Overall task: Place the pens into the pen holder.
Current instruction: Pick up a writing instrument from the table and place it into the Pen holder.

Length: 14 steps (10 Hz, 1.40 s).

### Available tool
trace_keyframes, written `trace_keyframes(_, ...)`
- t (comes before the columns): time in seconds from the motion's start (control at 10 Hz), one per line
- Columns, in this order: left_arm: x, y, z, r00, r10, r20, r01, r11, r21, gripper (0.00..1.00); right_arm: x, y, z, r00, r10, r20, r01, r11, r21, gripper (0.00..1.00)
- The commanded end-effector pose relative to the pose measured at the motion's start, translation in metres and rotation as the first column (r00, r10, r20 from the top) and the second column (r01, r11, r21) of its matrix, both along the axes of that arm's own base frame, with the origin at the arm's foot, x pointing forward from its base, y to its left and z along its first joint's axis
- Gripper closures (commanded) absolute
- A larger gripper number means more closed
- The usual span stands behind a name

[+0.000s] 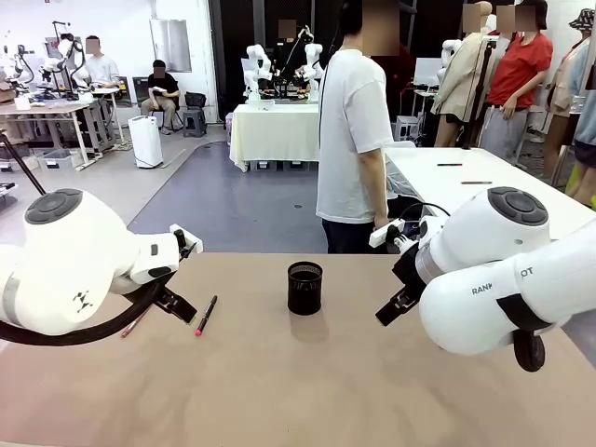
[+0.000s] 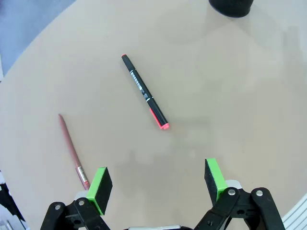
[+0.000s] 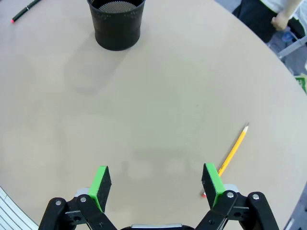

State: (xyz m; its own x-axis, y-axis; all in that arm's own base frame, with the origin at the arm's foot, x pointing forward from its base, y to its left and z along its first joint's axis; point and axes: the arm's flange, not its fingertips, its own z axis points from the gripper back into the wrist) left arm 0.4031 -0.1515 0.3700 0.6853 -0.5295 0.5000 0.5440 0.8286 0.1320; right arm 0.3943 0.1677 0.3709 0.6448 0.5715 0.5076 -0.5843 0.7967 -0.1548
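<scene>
The black mesh pen holder (image 1: 304, 287) stands upright mid-table; it also appears as the pen holder (image 3: 116, 23) in the right wrist view and as the pen holder (image 2: 231, 6) at the left wrist view's top edge. A black pen with red tip (image 2: 144, 91) lies on the table beyond my left gripper (image 2: 157, 183), which is open and holds nothing. A reddish-brown pen (image 2: 73, 150) lies close to its left finger. From the front the black pen (image 1: 205, 315) lies left of the holder. A yellow pencil (image 3: 233, 151) lies by the right finger of my open right gripper (image 3: 157, 185).
The tan table (image 1: 298, 391) has bare room around the holder. A person in a white shirt (image 1: 352, 130) stands at the far edge, a hand (image 3: 284, 20) near the table's rim. Both white arms hang over the table's near sides.
</scene>
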Motion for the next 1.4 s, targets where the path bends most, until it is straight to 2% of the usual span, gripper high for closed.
trace_keyframes(0.0, 0.000, 0.000, 0.000, 1.000, 0.000, 0.000, 0.000, 1.000, 0.000, 0.00, 0.000, 0.000, 0.000, 1.000, 0.000, 0.000, 0.000, 1.000, 0.000, 0.00)
trace_keyframes(0.1, 0.004, -0.002, 0.006, 0.999, -0.045, -0.028, 0.045, 0.999, -0.001, 0.00, 0.002, 0.001, 0.007, 0.998, 0.035, -0.050, -0.032, 0.998, 0.046, 0.00)
trace_keyframes(0.2, 0.002, -0.004, 0.018, 0.991, -0.113, -0.069, 0.111, 0.993, -0.036, 0.00, -0.003, 0.001, 0.013, 0.996, 0.061, -0.067, -0.054, 0.993, 0.104, 0.00)
trace_keyframes(0.5, 0.001, 0.002, 0.062, 0.966, -0.218, -0.139, 0.196, 0.968, -0.159, 0.00, -0.012, 0.004, 0.040, 0.975, 0.180, -0.129, -0.146, 0.960, 0.239, 0.00)
trace_keyframes(0.6, 0.003, 0.008, 0.083, 0.952, -0.278, -0.127, 0.242, 0.940, -0.239, 0.00, -0.008, -0.001, 0.064, 0.962, 0.242, -0.130, -0.202, 0.944, 0.261, 0.00)
trace_keyframes(0.7, 0.002, 0.018, 0.105, 0.934, -0.345, -0.094, 0.308, 0.911, -0.274, 0.00, -0.012, -0.006, 0.084, 0.964, 0.249, -0.098, -0.213, 0.936, 0.281, 0.00)
trace_keyframes(0.8, 0.001, 0.024, 0.125, 0.928, -0.372, -0.029, 0.350, 0.894, -0.281, 0.00, -0.014, -0.012, 0.104, 0.958, 0.277, -0.078, -0.243, 0.924, 0.294, 0.00)
trace_keyframes(0.9, 0.002, 0.033, 0.144, 0.926, -0.375, 0.035, 0.370, 0.889, -0.269, 0.00, -0.010, -0.020, 0.126, 0.951, 0.307, -0.041, -0.282, 0.911, 0.300, 0.00)
trace_keyframes(1.0, 0.007, 0.048, 0.164, 0.920, -0.387, 0.066, 0.390, 0.882, -0.266, 0.00, -0.011, -0.032, 0.150, 0.938, 0.346, -0.026, -0.324, 0.899, 0.294, 0.00)
trace_keyframes(1.2, 0.013, 0.063, 0.182, 0.917, -0.381, 0.113, 0.398, 0.883, -0.248, 0.00, -0.001, -0.051, 0.184, 0.934, 0.355, 0.036, -0.350, 0.889, 0.296, 0.00)
trace_keyframes(1.3, 0.015, 0.073, 0.193, 0.914, -0.387, 0.121, 0.405, 0.884, -0.233, 0.00, 0.000, -0.061, 0.197, 0.929, 0.367, 0.040, -0.360, 0.880, 0.309, 0.00)
